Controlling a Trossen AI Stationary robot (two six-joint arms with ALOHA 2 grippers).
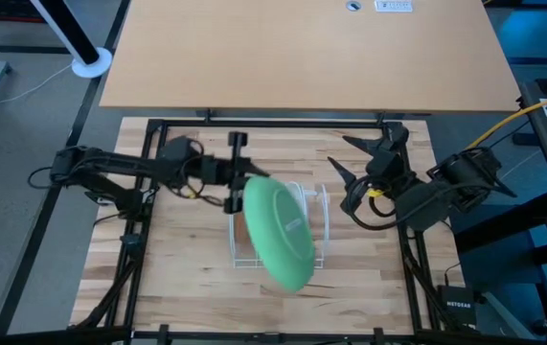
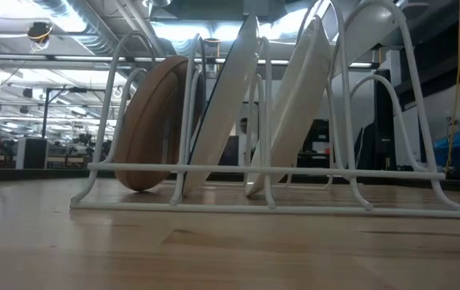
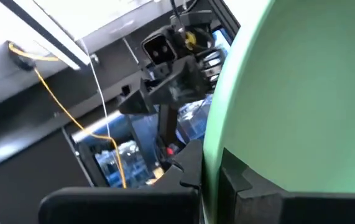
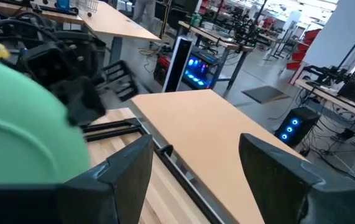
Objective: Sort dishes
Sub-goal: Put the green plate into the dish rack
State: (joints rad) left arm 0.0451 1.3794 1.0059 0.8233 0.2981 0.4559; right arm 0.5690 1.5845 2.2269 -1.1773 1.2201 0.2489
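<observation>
Bare wooden tabletop [image 2: 213, 250], workshop beyond.

"NETGEAR" on black box [image 1: 462, 305] by table

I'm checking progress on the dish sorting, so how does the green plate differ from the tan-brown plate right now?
The green plate is held in the air above the white wire rack, clamped by the left gripper; the tan-brown plate already stands on edge in a rack slot, untouched. Their colours differ too. Both are round plates.
</observation>
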